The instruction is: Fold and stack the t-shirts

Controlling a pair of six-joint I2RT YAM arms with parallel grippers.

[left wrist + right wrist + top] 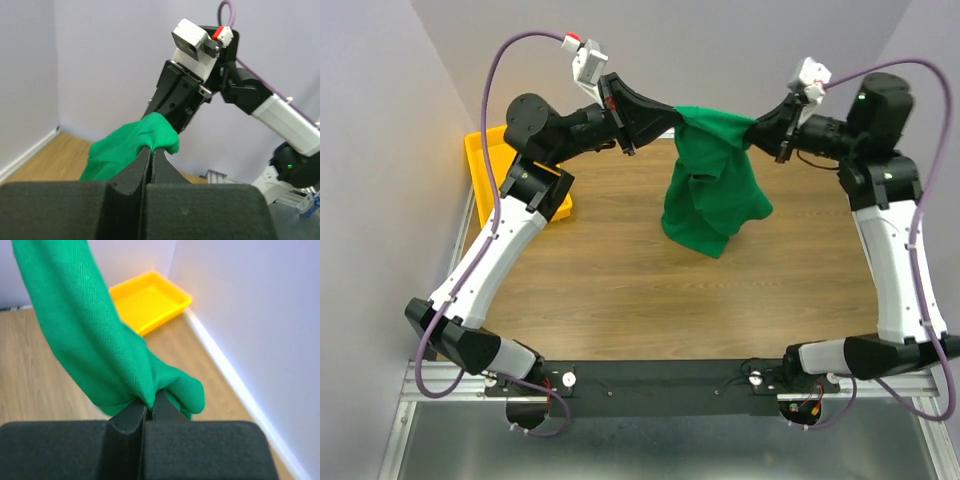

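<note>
I have both arms raised, elbows out, forearms angled inward. My left hand and right hand face each other, level and near, each pinched tight on the shirt.

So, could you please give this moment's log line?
left gripper: shut on t-shirt | right gripper: shut on t-shirt | t-shirt: hanging between them
</note>
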